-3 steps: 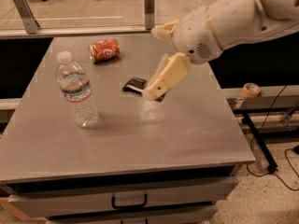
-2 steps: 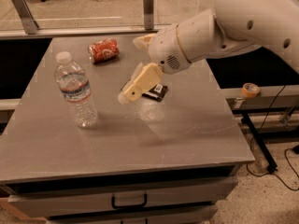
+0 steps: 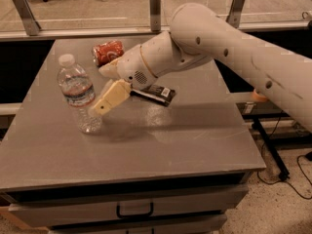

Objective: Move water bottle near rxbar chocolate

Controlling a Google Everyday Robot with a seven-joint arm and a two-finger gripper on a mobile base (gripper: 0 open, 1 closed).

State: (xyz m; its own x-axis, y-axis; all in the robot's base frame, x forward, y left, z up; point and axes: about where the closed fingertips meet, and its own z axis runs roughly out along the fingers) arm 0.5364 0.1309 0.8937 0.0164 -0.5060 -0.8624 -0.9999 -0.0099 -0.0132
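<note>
The water bottle (image 3: pixel 78 94), clear ribbed plastic with a white cap and a label band, stands upright on the left part of the grey table (image 3: pixel 161 150). The rxbar chocolate (image 3: pixel 157 93), a flat black bar with white lettering, lies near the table's middle, partly hidden under my arm. My gripper (image 3: pixel 98 92) is just right of the bottle at label height. It is open, with one beige finger (image 3: pixel 109 99) reaching down-left almost to the bottle and the other above it. It holds nothing.
A crushed orange-red soda can (image 3: pixel 108 51) lies on its side at the back of the table, behind the gripper. A glass barrier with metal posts (image 3: pixel 155 6) runs behind the table. Drawers with a handle (image 3: pixel 134 211) are below the front edge.
My arm has swung left across the table, from over the bar to right beside the bottle. The bottle, bar and can have not moved.
</note>
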